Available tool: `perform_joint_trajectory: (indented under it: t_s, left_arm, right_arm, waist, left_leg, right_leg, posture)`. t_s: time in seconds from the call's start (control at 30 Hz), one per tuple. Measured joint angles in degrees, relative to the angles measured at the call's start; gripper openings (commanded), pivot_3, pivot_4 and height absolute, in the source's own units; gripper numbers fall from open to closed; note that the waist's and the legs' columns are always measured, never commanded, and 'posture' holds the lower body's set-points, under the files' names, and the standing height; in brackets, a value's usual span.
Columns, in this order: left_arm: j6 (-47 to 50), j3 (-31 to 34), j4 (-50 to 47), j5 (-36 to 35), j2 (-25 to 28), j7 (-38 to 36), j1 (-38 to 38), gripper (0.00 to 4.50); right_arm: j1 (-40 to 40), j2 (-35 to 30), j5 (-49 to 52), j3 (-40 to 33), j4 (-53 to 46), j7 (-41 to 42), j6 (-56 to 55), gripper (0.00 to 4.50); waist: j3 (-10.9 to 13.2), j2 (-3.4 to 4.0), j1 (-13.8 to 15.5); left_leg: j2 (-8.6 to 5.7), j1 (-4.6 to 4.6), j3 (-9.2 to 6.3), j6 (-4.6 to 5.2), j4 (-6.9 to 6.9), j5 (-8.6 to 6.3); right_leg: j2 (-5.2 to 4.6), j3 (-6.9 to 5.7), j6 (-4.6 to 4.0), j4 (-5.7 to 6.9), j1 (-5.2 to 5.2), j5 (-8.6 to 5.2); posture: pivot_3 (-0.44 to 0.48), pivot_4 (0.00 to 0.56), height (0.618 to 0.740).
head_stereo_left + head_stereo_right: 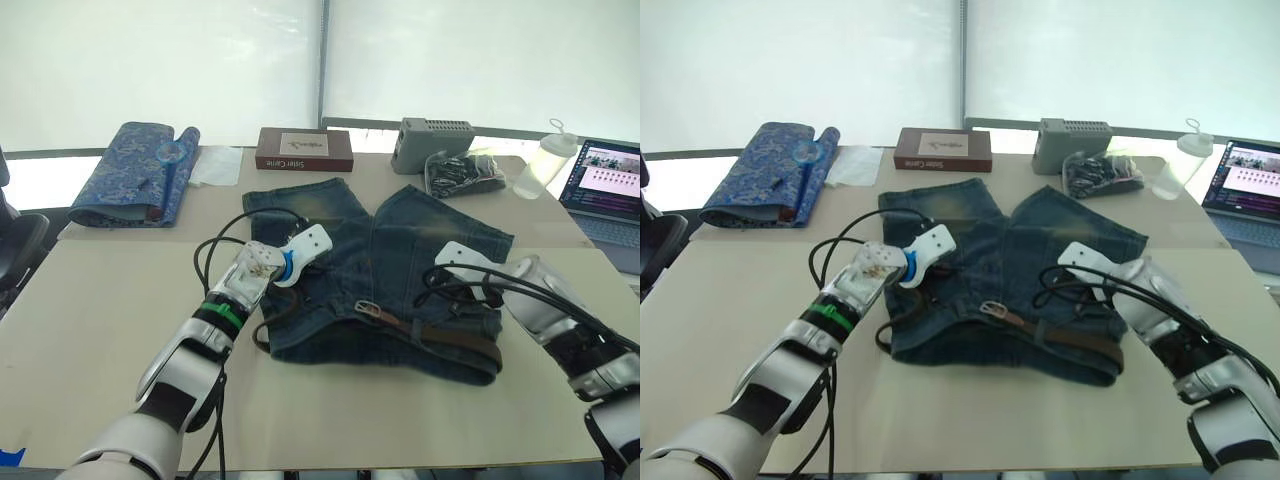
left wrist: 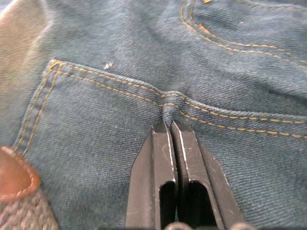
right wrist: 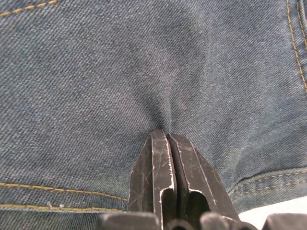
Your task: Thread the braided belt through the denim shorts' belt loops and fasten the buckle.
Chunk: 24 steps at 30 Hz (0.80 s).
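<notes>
**Q:** State of both tools?

**A:** My left gripper (image 2: 170, 125) has its fingers pressed together on a small pucker of denim at a stitched pocket seam. My right gripper (image 3: 165, 136) is likewise pinched on a fold of cloth, on the other leg. Both are gripping the denim shorts (image 1: 400, 250), not the strap.

**Q:** And the belt?

**A:** The braided belt (image 1: 450, 340) lies along the waistband on the near edge of the shorts, with the buckle (image 1: 368, 308) near the middle. A brown end shows just beside my left tool in its wrist view. I cannot tell from the head views how many belt loops it passes through, if any.

**Q:** Risks?

**A:** If I lift or tug with both pinches, the waistband may bunch and the loose strap may slide back out. The pinch is shallow, so the denim could slip free. Pulling unevenly could skew the shorts across the table (image 1: 90, 300).
</notes>
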Motion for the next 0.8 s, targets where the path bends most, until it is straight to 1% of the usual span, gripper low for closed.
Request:
perform_joint_trajectory:
  t_s: [0.07, 0.1, 0.17, 0.27, 0.37, 0.4, 0.43, 0.47, 0.57, 0.63, 0.7, 0.8]
  left_arm:
    - [-1.08, 1.83, 2.45, -0.72, -0.48, -0.08, -0.92, 0.0]
    - [-0.71, 2.73, 2.46, -1.53, -0.39, -0.75, -0.91, 0.29]
    - [1.94, 5.86, -0.03, -4.12, 0.2, -2.72, -0.31, 0.93]
    - [9.93, 10.52, -9.08, -8.86, 1.67, -4.84, 1.09, 2.36]
    - [18.5, 15.59, -18.12, -13.35, 3.74, -4.69, 1.73, 3.92]
    - [21.39, 17.27, -20.26, -14.48, 4.56, -3.95, 1.75, 4.35]
    - [23.47, 17.89, -21.85, -14.75, 5.25, -2.94, 1.72, 4.47]
    - [25.12, 17.81, -22.71, -14.61, 6.09, -2.11, 1.56, 4.47]
    - [32.04, 17.55, -20.94, -14.95, 7.29, -1.04, -1.54, 4.47]
    - [35.92, 14.32, -16.8, -13.15, 9.4, -1.33, -6.06, 4.47]
    - [35.05, 10.79, -10.75, -10.97, 10.06, -2.93, -10.58, 4.47]
    - [31.76, 8.81, 0.13, -8.81, 8.9, -3.88, -15.28, 4.47]
  right_arm:
    - [-0.37, 0.2, -0.26, -0.54, 1.29, 0.74, -2.39, 0.01]
    - [-0.18, 0.23, 0.03, -1.46, 1.18, 1.19, -2.71, 0.32]
    - [1.6, 0.1, 1.77, -5.06, -1.46, 2.52, -3.05, 0.97]
    - [6.11, 0.15, 5.2, -11.75, -9.13, 2.78, -2.13, 2.04]
    - [11.38, 2.48, 9.24, -21.6, -20.32, 0.55, 0.04, 3.1]
    - [12.9, 3.85, 11.18, -24.93, -24.7, -0.04, 0.4, 3.12]
    - [14.41, 5.44, 13.31, -28.37, -28.86, -0.36, 0.53, 3.12]
    - [16.05, 6.83, 15.64, -31.38, -33.36, -0.39, 0.49, 3.12]
    - [20.5, 7.81, 21.46, -36.26, -44.78, 0.99, -0.38, 3.12]
    - [22.45, 8.02, 25.86, -39.14, -50.13, 1.89, -0.48, 3.12]
    - [24.41, 7.88, 28.68, -41.62, -53.61, 2.26, -0.5, 3.12]
    - [27.98, 7.55, 31.24, -43.84, -57.2, 1.91, -0.48, 3.12]
  waist:
    - [0.03, 0.02, -0.1]
    - [0.08, 0.05, -0.18]
    - [0.17, 0.18, -0.31]
    - [0.31, 0.35, -0.3]
    - [0.36, 0.41, -0.24]
    - [0.36, 0.42, -0.25]
    - [0.36, 0.42, -0.2]
    - [0.36, 0.42, -0.06]
    - [0.42, 0.41, 0.66]
    - [0.46, 0.38, 0.9]
    - [0.46, 0.38, 1.17]
    - [0.47, 0.37, 1.23]
  left_leg:
    - [0.0, -0.09, 0.01, 0.0, -0.03, 0.0]
    - [0.0, -0.21, 0.01, -0.02, -0.03, 0.01]
    - [-0.01, -0.72, 0.01, -0.44, -0.01, 0.28]
    - [0.0, -0.91, 0.0, -0.62, -0.03, 0.39]
    - [0.02, -0.94, -0.05, -0.65, -0.11, 0.41]
    - [0.03, -0.94, -0.09, -0.64, -0.11, 0.41]
    - [0.02, -0.93, -0.11, -0.63, -0.11, 0.4]
    - [0.0, -0.93, -0.17, -0.56, -0.1, 0.36]
    - [-0.06, -0.93, -0.31, -0.16, 0.02, 0.14]
    - [-0.07, -0.93, -0.33, -0.12, 0.11, 0.15]
    - [-0.1, -0.9, -0.34, -0.07, 0.12, 0.18]
    - [-0.09, -0.9, -0.33, -0.06, 0.1, 0.18]
  right_leg:
    - [0.0, 0.0, 0.02, -0.01, -0.1, 0.01]
    - [-0.01, 0.0, 0.02, 0.01, -0.21, 0.01]
    - [-0.01, 0.01, 0.04, 0.09, -0.71, 0.06]
    - [0.07, -0.12, 0.11, 0.18, -0.86, 0.11]
    - [0.14, -0.25, 0.14, 0.14, -0.85, 0.09]
    - [0.17, -0.29, 0.17, 0.12, -0.8, 0.07]
    - [0.19, -0.33, 0.18, 0.1, -0.76, 0.07]
    - [0.2, -0.37, 0.21, 0.1, -0.69, 0.04]
    - [0.22, -0.48, 0.23, 0.09, -0.55, 0.05]
    - [0.22, -0.53, 0.26, 0.01, -0.48, 0.03]
    - [0.2, -0.53, 0.3, -0.03, -0.43, 0.0]
    - [0.17, -0.53, 0.22, 0.0, -0.49, 0.01]
  posture:
    - [0.0, 0.15, 0.74]
    - [0.0, 0.15, 0.74]
    - [0.0, 0.15, 0.74]
    - [0.0, 0.15, 0.74]
    - [0.0, 0.15, 0.74]
    - [0.0, 0.15, 0.74]
    - [0.0, 0.15, 0.74]
    - [0.0, 0.15, 0.74]
    - [0.0, 0.15, 0.74]
    - [0.0, 0.15, 0.74]
    - [0.0, 0.15, 0.74]
    - [0.0, 0.15, 0.74]
